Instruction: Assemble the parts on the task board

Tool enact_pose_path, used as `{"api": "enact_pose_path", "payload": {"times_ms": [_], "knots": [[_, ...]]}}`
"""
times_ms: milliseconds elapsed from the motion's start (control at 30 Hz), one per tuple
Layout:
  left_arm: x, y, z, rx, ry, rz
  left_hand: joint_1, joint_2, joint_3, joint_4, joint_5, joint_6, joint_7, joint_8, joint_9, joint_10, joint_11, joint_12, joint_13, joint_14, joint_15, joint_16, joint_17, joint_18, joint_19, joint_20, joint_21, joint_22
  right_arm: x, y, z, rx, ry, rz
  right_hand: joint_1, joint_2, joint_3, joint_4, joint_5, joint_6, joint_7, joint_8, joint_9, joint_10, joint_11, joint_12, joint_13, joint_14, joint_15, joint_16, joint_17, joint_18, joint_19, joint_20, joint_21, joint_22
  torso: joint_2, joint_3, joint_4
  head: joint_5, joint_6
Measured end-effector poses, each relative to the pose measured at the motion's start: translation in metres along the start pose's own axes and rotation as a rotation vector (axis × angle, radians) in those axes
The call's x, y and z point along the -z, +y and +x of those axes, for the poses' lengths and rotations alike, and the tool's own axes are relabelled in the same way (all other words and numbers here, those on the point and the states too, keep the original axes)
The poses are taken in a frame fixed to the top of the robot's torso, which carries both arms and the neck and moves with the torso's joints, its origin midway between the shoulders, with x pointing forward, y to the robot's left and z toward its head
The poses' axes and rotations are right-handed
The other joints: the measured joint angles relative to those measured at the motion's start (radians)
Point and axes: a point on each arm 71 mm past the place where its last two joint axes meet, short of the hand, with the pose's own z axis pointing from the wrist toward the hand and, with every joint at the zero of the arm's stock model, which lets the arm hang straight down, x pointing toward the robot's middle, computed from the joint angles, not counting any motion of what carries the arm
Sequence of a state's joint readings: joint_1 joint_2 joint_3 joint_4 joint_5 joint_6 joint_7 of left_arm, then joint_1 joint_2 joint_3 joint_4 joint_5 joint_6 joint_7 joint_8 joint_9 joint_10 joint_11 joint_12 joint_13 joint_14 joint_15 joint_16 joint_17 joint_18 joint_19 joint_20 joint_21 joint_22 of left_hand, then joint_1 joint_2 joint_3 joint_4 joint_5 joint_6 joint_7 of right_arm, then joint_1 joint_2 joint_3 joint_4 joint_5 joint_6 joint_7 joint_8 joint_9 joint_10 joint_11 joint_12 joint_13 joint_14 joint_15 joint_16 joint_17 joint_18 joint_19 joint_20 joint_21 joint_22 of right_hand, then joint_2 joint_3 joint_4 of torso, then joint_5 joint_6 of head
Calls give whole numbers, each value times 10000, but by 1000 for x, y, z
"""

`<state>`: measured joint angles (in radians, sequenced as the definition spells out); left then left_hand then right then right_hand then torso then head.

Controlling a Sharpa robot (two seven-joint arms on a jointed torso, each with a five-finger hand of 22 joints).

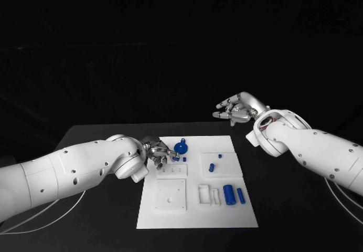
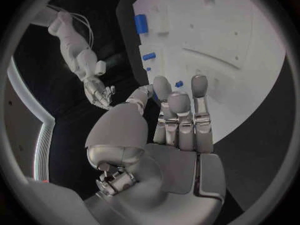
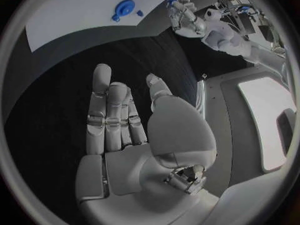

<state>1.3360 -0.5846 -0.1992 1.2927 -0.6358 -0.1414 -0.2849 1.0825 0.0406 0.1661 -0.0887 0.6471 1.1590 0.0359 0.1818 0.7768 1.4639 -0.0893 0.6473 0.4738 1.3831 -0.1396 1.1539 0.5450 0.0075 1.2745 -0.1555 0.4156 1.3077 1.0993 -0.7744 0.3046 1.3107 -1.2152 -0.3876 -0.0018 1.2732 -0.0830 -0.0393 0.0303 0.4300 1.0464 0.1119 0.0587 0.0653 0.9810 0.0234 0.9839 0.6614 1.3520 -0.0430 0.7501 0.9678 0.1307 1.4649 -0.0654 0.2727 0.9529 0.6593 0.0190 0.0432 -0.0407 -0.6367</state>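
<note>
Left hand (image 1: 157, 153), mid-left of frame, pinched a small blue part (image 1: 175, 159) over task board (image 1: 227, 215)'s upper-left edge, near round blue part (image 1: 181, 146). Right hand (image 1: 238, 110) upper right, fingers apart, holding nothing. Step: prob. seating that part; next needs alignment w/ its slot.

- Black table (image 1: 98, 220): dark matte top, carrying the items below.
- White task board (image 1: 198, 215): rectangular plate lying flat at the table's centre, long side running from 12 to 6 o'clock.
- White cables (image 1: 45, 220): thin loops at about 8 o'clock of the board, near the table's edge; whether they rest on the top cannot be told.
- White cables (image 1: 344, 202): similar strands at about 3 o'clock of the board, by the table's right edge.
</note>
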Motion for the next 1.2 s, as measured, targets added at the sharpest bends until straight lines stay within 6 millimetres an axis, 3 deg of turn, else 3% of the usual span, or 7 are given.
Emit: {"api": "enact_pose_path", "payload": {"times_ms": [133, 333, 600, 833, 1200], "knots": [[-2, -3, 11, -1025, -280, -374, -25, -27, 13, -14, 85, 18, 17, -1, -38, 0, 0, 0, -42, 71, 2, -40, 13, 0, 17, 16, 0, -1, -8, -2, -12, -80, -362, 117, 40, -40, 71, 14, 48, -1, 1, 0, 1, 62, 15, -438, -751, -163, 13, -279, -479, -1, 2, 1, -564, -558, -19, 3, 12, 11, -58], [-4, -7, 18, -2070, -698, -619, -65, -67, 48, -50, 92, 56, 55, -47, -144, 0, 1, 0, -123, 109, 37, -155, 36, 1, 51, 51, 0, -1, -16, -4, -21, -305, -647, 290, 105, -105, 296, 159, 88, -475, 116, 0, -25, 919, 120, -3108, -3086, -672, 221, -1142, -1935, -4, 16, 194, -1902, -2245, -28, 14, 12, 69, -105], [-8, -9, 19, -2768, -1215, -802, -91, -172, 175, -200, 93, 104, 102, -108, -379, 37, -27, 173, -189, 179, 38, -155, 144, 1, 87, 87, 0, -2, -21, -6, -24, -632, -771, 483, 144, -66, 468, 332, 152, -408, 167, 0, -24, 1955, 360, -6760, -5829, -857, 325, -1186, -2776, -19, 16, 337, -2010, -3688, -34, 13, 28, 114, -174], [-11, -9, 23, -3019, -1406, -879, -117, -278, 293, -258, 91, 107, 104, 186, -581, 42, -22, 332, -232, 214, 4, -155, 226, 1, 157, 89, 0, -3, -22, -7, -24, -827, -797, 531, 144, -66, 468, 332, 154, -396, 155, 0, -24, 2397, 356, -7616, -5938, -874, 342, -954, -3051, -80, 16, 337, -1914, -4486, -18, -1, 18, 127, -213], [-16, -8, 30, -3175, -1417, -939, -116, -277, 345, -252, 63, 106, 103, 593, -651, 41, -23, 534, -311, 286, 4, -155, 331, 0, 216, 103, 0, -3, -22, -5, -24, -965, -797, 508, 197, -119, 468, 332, 213, -396, 153, 0, -23, 2397, 356, -7616, -5937, -874, 342, -947, -3093, -83, 16, 337, -1869, -4637, -17, 7, 12, 101, -283]]}}
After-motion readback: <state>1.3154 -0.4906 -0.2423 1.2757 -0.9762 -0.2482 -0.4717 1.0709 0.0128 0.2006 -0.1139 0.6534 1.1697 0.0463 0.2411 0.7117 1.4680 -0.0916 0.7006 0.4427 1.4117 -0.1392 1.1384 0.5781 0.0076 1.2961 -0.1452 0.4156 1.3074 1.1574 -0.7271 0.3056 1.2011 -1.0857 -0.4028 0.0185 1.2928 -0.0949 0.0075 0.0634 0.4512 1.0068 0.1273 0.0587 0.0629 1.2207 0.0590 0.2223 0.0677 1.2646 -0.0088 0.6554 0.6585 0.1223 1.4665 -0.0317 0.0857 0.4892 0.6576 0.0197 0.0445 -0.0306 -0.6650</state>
